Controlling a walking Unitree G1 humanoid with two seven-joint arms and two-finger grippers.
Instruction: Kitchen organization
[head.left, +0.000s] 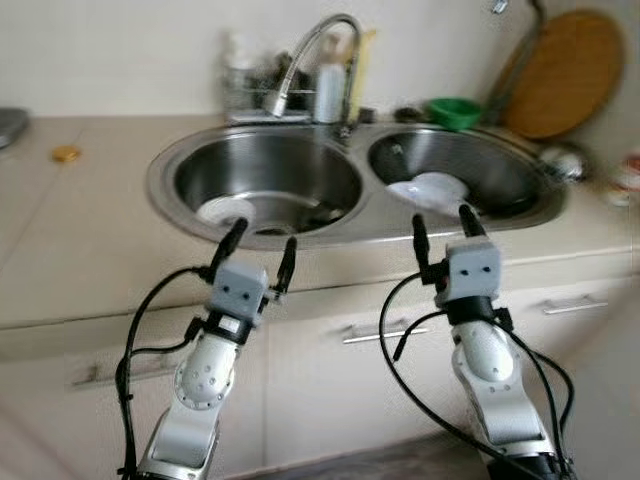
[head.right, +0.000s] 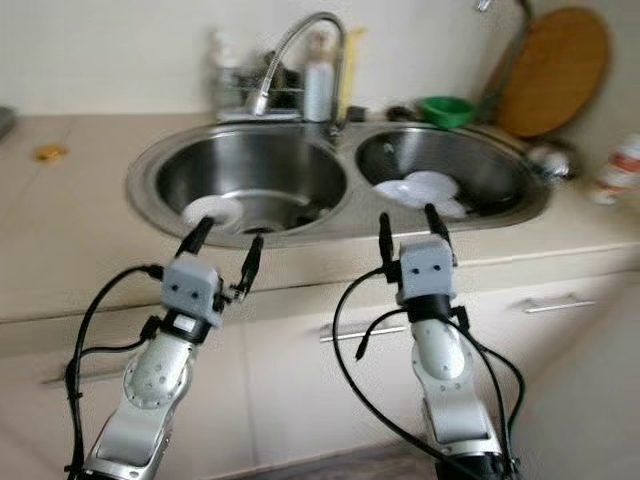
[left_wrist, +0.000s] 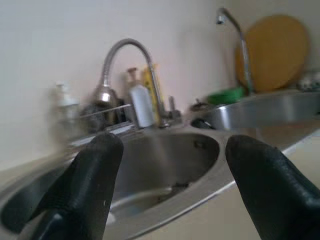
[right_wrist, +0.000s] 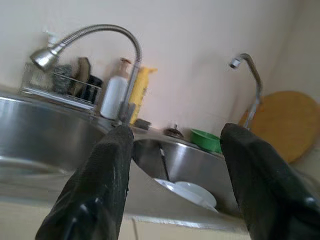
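Observation:
A steel double sink (head.left: 365, 192) is set in the beige counter ahead of me. In the left basin lies a white dish (head.left: 225, 211), with dark items near the drain. White plates (head.left: 432, 190) rest in the right basin, seen again as plates (right_wrist: 187, 192) from the right wrist. My left gripper (head.left: 262, 248) is open, held just before the rim of the left basin. My right gripper (head.left: 443, 230) is open too, at the front rim of the right basin, nothing between its fingers.
A curved faucet (head.left: 315, 55) rises behind the sink, with a wire rack, a white bottle (head.left: 328, 90) and a yellow bottle beside it. A green bowl (head.left: 454, 111) and a round wooden board (head.left: 564, 72) stand at the back right. Cabinet drawers with handles (head.left: 380, 332) lie below the counter.

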